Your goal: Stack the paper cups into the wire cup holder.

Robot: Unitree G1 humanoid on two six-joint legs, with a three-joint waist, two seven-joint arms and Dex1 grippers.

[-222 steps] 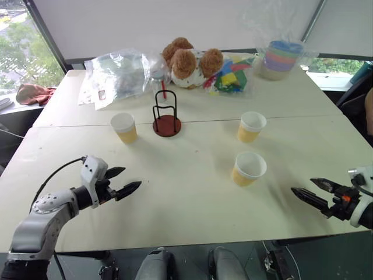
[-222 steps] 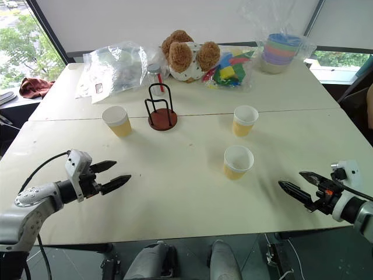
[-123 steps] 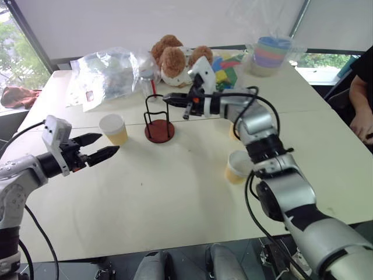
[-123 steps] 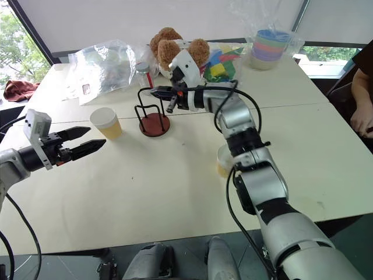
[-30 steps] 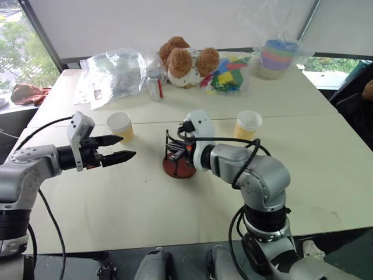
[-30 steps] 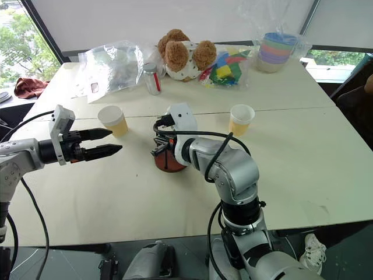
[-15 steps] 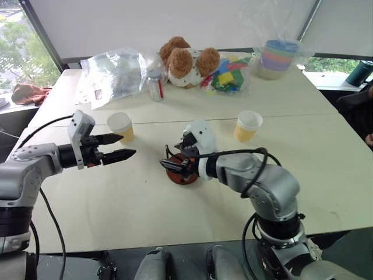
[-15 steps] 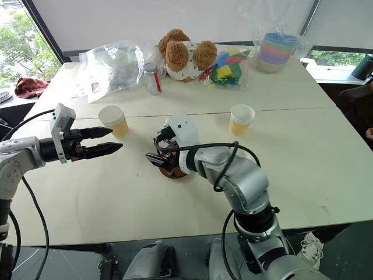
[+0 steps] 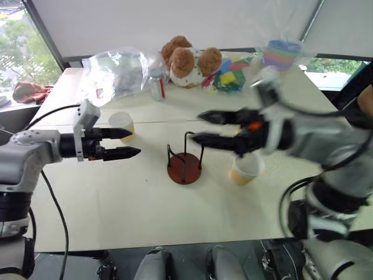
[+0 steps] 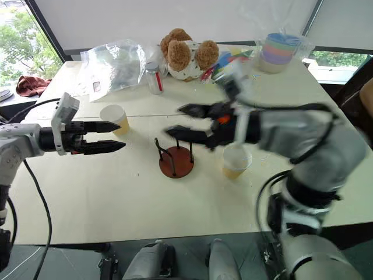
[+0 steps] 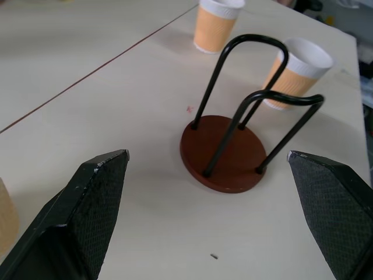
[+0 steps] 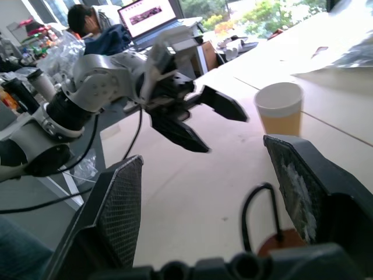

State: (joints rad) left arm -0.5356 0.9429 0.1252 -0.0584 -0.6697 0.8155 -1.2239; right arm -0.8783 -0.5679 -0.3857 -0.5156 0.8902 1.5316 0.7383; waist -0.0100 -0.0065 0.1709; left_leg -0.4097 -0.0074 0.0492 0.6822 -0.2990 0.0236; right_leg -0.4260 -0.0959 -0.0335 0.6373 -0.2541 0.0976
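Note:
The wire cup holder [image 9: 184, 166], a dark-red disc with black wire loops, stands upright and empty at the middle of the table. One paper cup [image 9: 122, 125] sits to its left, just behind my left gripper [image 9: 135, 143], which is open, empty and pointing towards the holder. Another paper cup [image 9: 245, 169] stands right of the holder, below my right arm. My right gripper [image 9: 198, 127] hovers open and empty above the holder, slightly to its right. The left wrist view shows the holder [image 11: 230, 151] between the left fingers, with two cups [image 11: 217, 26] [image 11: 294, 70] beyond it.
Along the back of the table [image 9: 145, 216] lie a plastic bag [image 9: 116, 73], a small bottle [image 9: 156, 87], a teddy bear [image 9: 189, 61], coloured toys and a wrapped pastel cup stack [image 9: 281, 53]. A person's arm [image 9: 366, 99] shows at the right edge.
My right gripper has let go of the holder, opened, and risen up and to the right. The holder now stands free. The left gripper has lifted slightly.

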